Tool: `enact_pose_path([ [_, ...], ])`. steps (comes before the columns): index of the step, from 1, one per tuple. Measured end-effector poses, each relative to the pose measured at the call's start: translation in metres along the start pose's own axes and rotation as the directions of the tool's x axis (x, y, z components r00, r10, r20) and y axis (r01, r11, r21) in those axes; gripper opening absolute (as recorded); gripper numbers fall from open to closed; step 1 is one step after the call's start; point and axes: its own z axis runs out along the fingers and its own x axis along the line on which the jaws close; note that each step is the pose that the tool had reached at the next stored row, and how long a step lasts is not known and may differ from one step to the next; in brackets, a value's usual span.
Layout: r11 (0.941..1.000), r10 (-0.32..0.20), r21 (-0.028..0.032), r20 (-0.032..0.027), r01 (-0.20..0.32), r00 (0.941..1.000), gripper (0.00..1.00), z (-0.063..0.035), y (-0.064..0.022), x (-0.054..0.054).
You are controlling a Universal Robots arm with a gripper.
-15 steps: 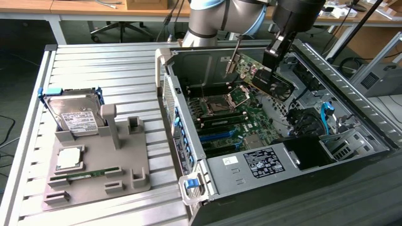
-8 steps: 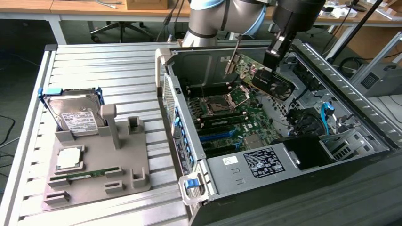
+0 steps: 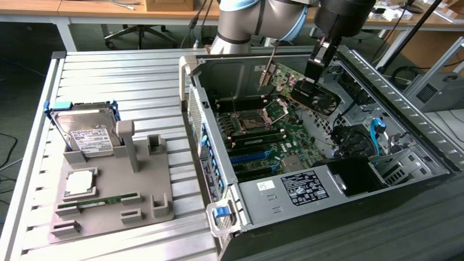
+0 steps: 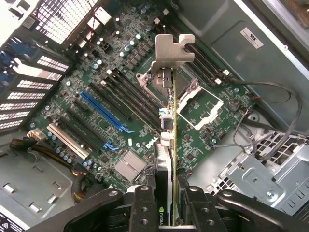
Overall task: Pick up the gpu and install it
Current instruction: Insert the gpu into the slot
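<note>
Here, gpu [image 3: 318,99] in end effector [image 4: 169,212] over mobo [image 3: 272,144]; slatted tbl [image 3: 123,76], lab benches [image 3: 29,6].

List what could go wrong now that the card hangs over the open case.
1. The gripper clamps the gpu by one edge only, so it may pivot or slip.
2. Its metal bracket lines up near the open CPU socket; a misaimed descent could strike it.
3. Loose cables by the case wall might snag.

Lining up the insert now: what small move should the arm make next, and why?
Probably shift the gpu sideways toward the blue slot: it hangs clear of the motherboard, near the CPU socket, not over that slot.
</note>
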Motion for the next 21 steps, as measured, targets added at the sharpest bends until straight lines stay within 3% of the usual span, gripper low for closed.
enact_pose_path([
  [21,0.9973,-0.073,0.0017,-0.0005,0.073,0.9973,0.27,0.0001,-0.0001,-0.0001],
])
